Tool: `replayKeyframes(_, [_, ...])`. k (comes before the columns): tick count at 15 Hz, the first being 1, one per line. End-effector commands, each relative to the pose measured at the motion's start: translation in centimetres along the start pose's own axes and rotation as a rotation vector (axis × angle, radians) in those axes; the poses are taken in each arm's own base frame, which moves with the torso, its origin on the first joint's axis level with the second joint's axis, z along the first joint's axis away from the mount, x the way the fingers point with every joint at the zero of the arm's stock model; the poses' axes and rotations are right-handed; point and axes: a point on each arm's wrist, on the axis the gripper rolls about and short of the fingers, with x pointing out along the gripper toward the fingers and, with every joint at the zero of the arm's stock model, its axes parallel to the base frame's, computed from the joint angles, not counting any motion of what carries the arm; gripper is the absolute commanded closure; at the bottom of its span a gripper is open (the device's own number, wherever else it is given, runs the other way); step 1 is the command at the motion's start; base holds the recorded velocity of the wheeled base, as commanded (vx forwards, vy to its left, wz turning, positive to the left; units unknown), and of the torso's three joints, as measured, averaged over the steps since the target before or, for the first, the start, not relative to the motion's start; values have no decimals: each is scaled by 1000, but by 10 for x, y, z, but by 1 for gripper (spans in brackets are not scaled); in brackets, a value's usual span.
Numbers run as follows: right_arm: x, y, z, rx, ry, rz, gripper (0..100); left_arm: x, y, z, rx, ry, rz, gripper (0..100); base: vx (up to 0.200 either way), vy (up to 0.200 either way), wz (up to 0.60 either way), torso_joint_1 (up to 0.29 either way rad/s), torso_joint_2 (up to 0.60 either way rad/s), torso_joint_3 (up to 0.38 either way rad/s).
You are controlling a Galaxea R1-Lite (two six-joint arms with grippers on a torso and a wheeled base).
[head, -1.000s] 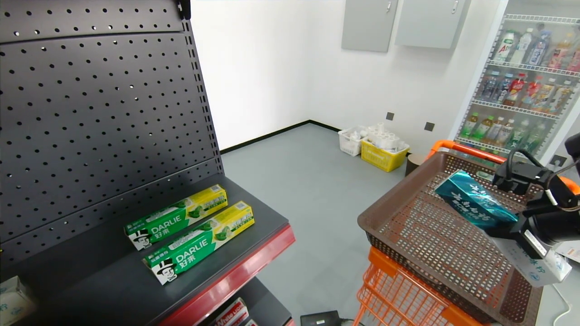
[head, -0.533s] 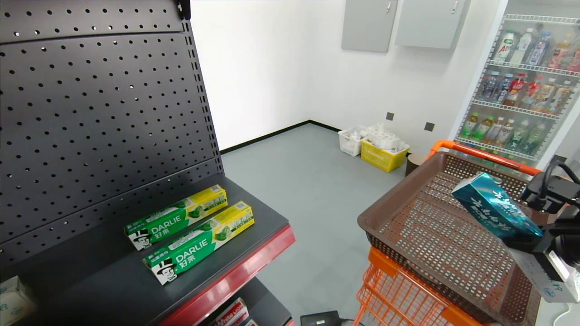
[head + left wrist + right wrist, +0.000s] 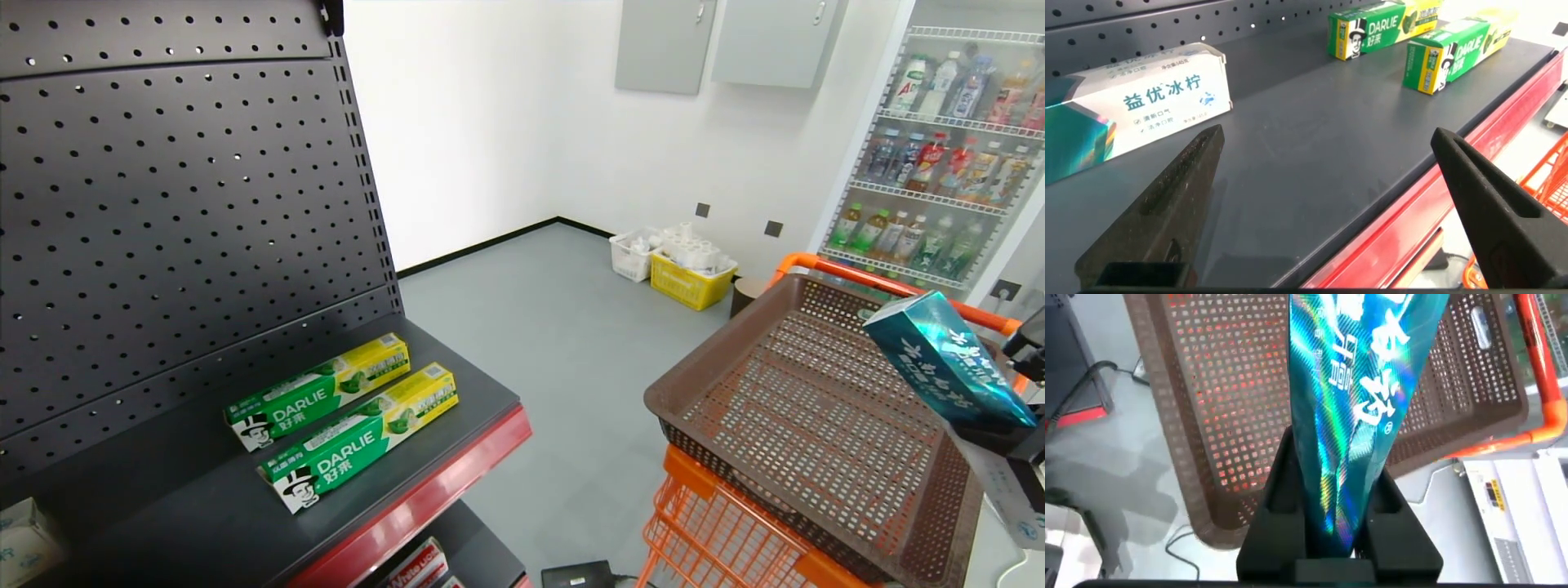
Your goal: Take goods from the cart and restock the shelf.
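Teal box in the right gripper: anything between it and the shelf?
Nothing visible does. The teal box, above the basket, has open floor to the shelf; two green boxes lie there with bare space beside them.

Head overlooks shelf [image 3: 163, 506] and cart [image 3: 702, 531]; wrists seemingly nearer.

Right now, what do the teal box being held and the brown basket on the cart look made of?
Teal box: likely thin cardboard with a holographic foil finish, judging by its rainbow sheen and crisp folded edges. Brown basket: probably moulded plastic, matte, given its uniform hole grid and thick rim.
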Motion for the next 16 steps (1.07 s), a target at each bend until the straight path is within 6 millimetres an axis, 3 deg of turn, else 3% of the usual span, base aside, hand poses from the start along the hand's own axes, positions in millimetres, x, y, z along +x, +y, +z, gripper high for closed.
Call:
replayKeyframes(1, [-12,4,-6,7,-21,-18,100,0,0,0,-1,0,0,0,0,0,0,0,0,0])
replayKeyframes(4, [-15,5,-6,12,-35,-22,100,0,0,0,-1,0,0,0,0,0,0,0,0,0])
replayKeyframes(14, [-26,11,-13,-1,-60,-22,100,0,0,0,-1,0,0,0,0,0,600,2,0,1])
replayKeyframes(16, [-31,14,-17,-3,-70,-29,100,0,0,0,-1,0,0,0,0,0,0,0,0,0])
